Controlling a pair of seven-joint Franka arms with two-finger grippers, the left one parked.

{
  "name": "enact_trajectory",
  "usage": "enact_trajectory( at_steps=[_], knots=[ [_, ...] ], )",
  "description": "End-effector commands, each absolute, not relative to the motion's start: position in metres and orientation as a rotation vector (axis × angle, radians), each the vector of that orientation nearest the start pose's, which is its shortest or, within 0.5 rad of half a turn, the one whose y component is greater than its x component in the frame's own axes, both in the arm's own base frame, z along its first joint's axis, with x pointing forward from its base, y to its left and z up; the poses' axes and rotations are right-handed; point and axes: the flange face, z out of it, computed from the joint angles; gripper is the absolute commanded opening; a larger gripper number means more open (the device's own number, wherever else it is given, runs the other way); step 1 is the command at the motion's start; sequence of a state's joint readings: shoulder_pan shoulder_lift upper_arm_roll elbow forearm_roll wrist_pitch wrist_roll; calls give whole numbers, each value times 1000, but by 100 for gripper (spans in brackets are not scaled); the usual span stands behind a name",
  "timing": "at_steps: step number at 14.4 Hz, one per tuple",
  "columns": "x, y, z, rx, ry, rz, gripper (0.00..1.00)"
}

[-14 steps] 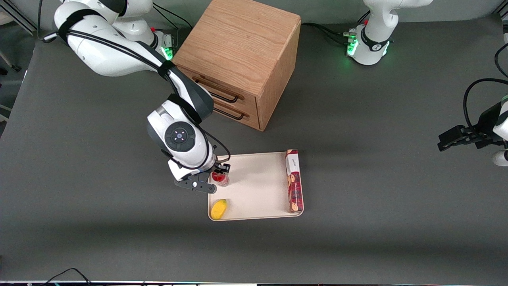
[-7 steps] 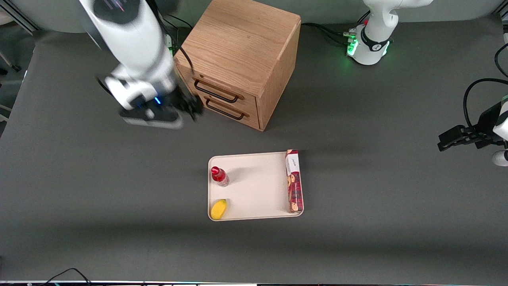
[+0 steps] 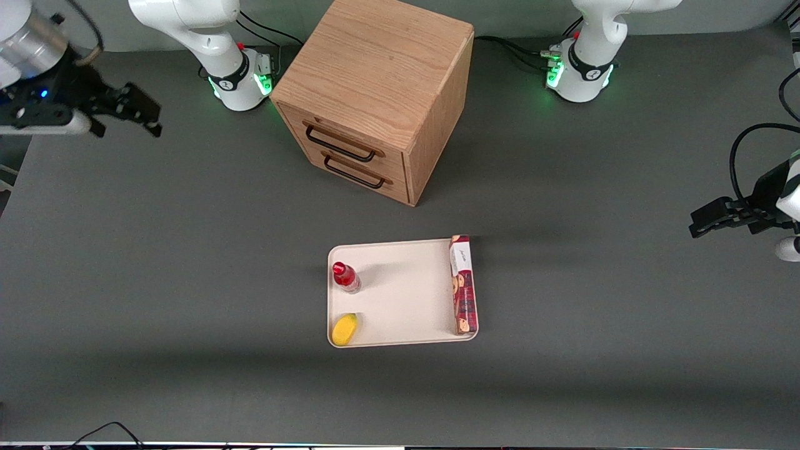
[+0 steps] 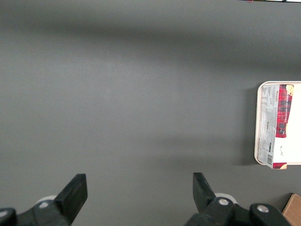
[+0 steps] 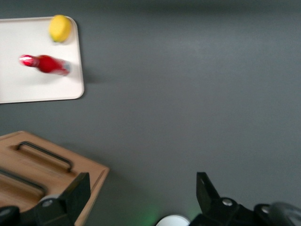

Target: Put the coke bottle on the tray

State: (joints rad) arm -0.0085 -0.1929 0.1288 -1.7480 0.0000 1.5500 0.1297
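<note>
The desk (image 3: 187, 250) carries a wooden cabinet (image 3: 375, 94), and nearer the front camera than that, the tray (image 3: 406, 294). On the tray stand a long red biscuit box (image 3: 463, 284), the coke bottle (image 3: 345, 277) and a yellow lemon (image 3: 344, 329). All of these lie well apart from the gripper (image 3: 134, 112), which hangs high toward the working arm's end of the desk.

The bottle stands upright inside the tray's rim, so the placing looks done; what remains is to pull clear without swinging low over the tray or clipping the cabinet.

The gripper's fingers (image 5: 209, 190) are spread wide, holding and touching nothing.
</note>
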Motion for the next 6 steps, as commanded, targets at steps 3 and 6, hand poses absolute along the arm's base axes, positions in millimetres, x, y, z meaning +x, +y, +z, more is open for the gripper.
enact_trajectory(
  at_steps=[3,6],
  knots=[
    [481,36,594,-3131,-70,-28,100],
    [506,31,607,-3136,-60,0,100]
  ],
)
